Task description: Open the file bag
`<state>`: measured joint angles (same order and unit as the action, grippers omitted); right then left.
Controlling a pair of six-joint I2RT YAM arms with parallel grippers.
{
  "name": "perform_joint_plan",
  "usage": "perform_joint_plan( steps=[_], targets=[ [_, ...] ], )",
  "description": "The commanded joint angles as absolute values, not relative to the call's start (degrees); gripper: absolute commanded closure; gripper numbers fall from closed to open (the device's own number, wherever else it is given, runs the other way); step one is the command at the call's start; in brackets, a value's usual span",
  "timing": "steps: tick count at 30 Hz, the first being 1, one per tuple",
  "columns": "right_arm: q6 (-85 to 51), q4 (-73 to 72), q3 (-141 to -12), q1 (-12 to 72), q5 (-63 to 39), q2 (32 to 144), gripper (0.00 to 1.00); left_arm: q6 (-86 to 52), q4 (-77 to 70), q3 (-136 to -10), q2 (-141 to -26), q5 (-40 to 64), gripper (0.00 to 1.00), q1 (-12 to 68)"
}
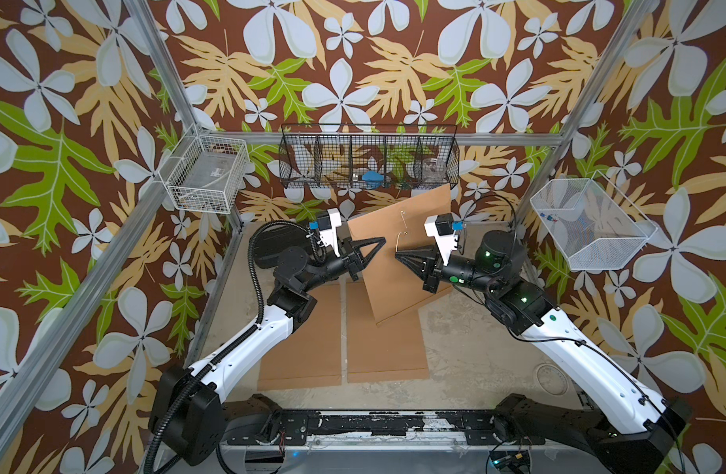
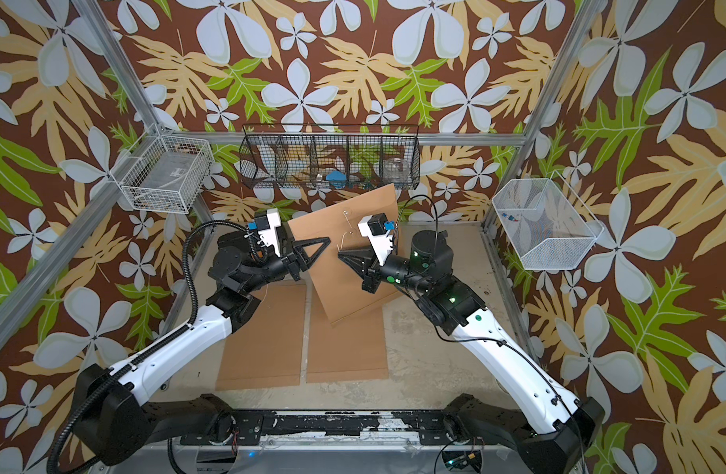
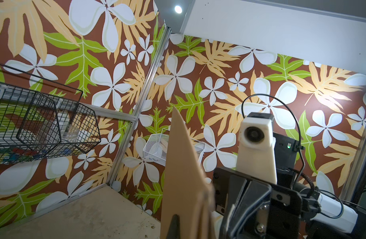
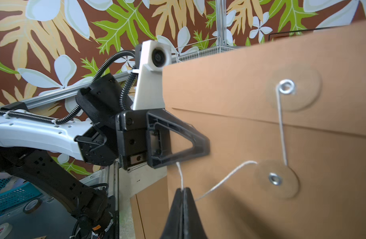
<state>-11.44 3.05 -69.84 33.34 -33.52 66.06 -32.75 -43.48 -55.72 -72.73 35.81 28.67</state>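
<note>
The left arm (image 1: 246,340) extends forward with the elbow bent and the wrist turned inward. The left gripper (image 1: 379,240) is clamped across the near side edge of the upright file bag (image 1: 394,295), with one finger (image 4: 178,140) flat on the bag's front face. The right arm (image 1: 578,349) mirrors this pose. The right gripper (image 4: 183,189) sits just in front of the bag's face, pinching the string (image 4: 225,180), and the two gripper tips point at each other, near but apart.
</note>
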Motion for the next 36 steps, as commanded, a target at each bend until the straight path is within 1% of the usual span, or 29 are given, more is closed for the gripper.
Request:
perform_joint_plan(
  steps=[1,8,15,22,29,36],
  targets=[
    [-10.1,4.4,-68.9,33.3,-27.8,65.1,1.0,-31.7,-44.6,-56.3,-72.0,35.2,1.0,28.6],
    [-9.6,5.1,-67.8,33.0,-22.9,64.6,1.0,-30.1,-42.9,-56.0,-70.1,34.1,1.0,28.6],
    [-9.9,6.0,-67.0,29.1,-21.2,64.3,1.0,-28.8,-42.4,-55.7,-68.3,32.8,1.0,28.5],
    [-10.2,5.4,-68.6,25.3,-21.7,63.4,1.0,-29.2,-41.8,-54.6,-68.4,35.0,1.0,28.5],
    [-9.1,5.6,-73.6,25.0,-21.7,65.3,1.0,-30.0,-42.1,-52.0,-68.6,38.0,1.0,28.5],
    [-9.0,5.1,-76.3,25.0,-25.0,66.5,1.0,-28.5,-39.9,-50.8,-68.4,37.7,1.0,28.5]
  ],
)
